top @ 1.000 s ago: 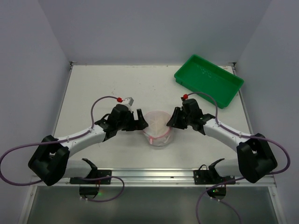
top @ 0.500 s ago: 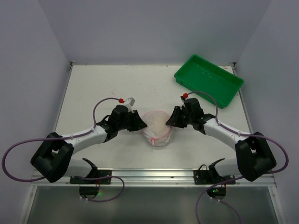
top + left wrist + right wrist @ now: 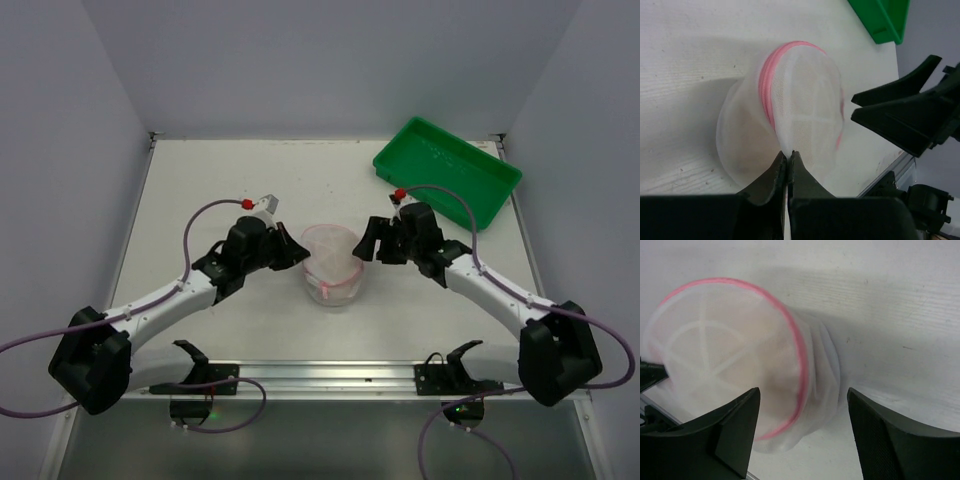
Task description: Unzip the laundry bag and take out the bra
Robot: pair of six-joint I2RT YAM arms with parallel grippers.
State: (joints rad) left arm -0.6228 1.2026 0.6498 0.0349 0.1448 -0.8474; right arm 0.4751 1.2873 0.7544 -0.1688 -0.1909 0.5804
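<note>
Laundry bag (image 3: 331, 265) is mid-table, toward the near edge, right between the two grippers. It's white see-through mesh, rounded, with pink trim (image 3: 799, 352) running round the rim. It's upright rather than tipped on its side, and the round face with a pale cross of seams is turned toward the right wrist camera. Left gripper (image 3: 788, 154) has its fingers pressed together, pinching a bit of mesh at the bag's left edge. The bag's body bulges out just beyond the tips. Right gripper (image 3: 802, 392) has its fingers spread wide apart and holds nothing. The bag hangs just ahead of the gap between them, held up off the table by the left gripper. From above it is close beside the bag's right side; can't tell if it's touching. A faint peach tint shows through the mesh, too blurred to say what it is. Can't tell whether the zip is open or shut. Green tray (image 3: 447, 165) is at the far right corner of the white table (image 3: 220, 180), angled, well apart from the bag and both grippers.
</note>
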